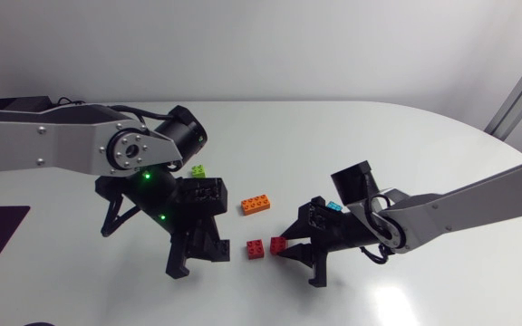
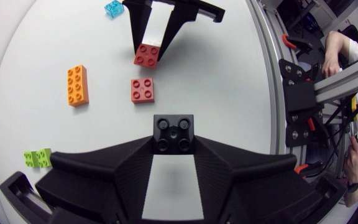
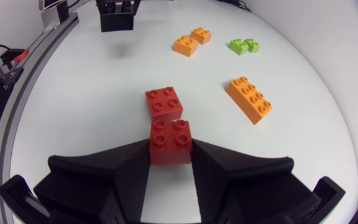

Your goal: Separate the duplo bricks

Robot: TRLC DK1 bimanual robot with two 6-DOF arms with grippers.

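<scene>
Table (image 1: pixel 406 145), white with a rounded far edge, showed wide bare surface between that edge and the middle. Left end effector (image 2: pixel 173 151) pinched a black four-stud brick (image 2: pixel 173 130), and right end effector (image 3: pixel 171 158) pinched a red four-stud brick (image 3: pixel 169 138) close to a second red brick (image 3: pixel 164 104) lying flat near the table's middle, between the two end effectors. Long orange brick (image 1: pixel 256 205) lay just behind those, a green piece (image 1: pixel 198 170) beside the left arm (image 1: pixel 53 145), and a pale blue brick (image 1: pixel 335 207) beside the right arm (image 1: pixel 465 206).

White table (image 1: pixel 379 136) with loose red brick (image 1: pixel 256 248), long orange brick (image 1: pixel 256 205), green brick (image 1: pixel 198 169)
</scene>
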